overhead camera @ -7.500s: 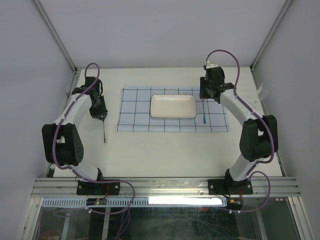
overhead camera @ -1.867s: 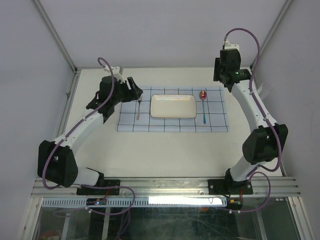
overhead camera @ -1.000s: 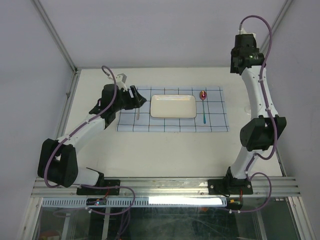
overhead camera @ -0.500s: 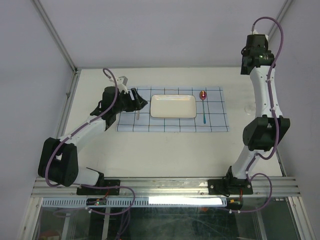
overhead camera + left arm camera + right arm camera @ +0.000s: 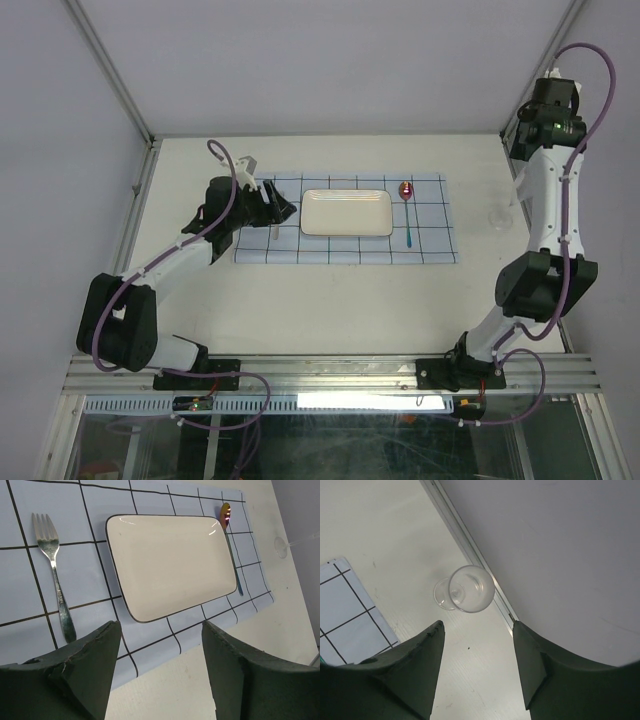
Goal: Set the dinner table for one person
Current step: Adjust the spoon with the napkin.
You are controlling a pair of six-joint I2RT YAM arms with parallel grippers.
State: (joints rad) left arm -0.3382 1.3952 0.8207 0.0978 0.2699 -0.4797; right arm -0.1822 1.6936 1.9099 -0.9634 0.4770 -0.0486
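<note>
Dinner table (image 5: 330, 300): cream top filling the cell floor beneath both arms. Holds 1 blue grid cloth (image 5: 345, 250) bearing 1 white plate (image 5: 346, 212), 1 fork (image 5: 55, 587) left of it, 1 spoon (image 5: 408, 215) right. 1 clear glass (image 5: 470, 588) off the cloth, by the right rail (image 5: 470, 550). Left gripper (image 5: 160, 625) over the cloth, fingers apart, empty. Right gripper (image 5: 477, 625) above the glass, fingers apart, empty.

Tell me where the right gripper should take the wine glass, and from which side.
Probably the bowl, just below the rim, coming from the side of the cloth. The wine glass stands upright close beside the rail, so that side looks tight. The open right gripper hangs above it.
</note>
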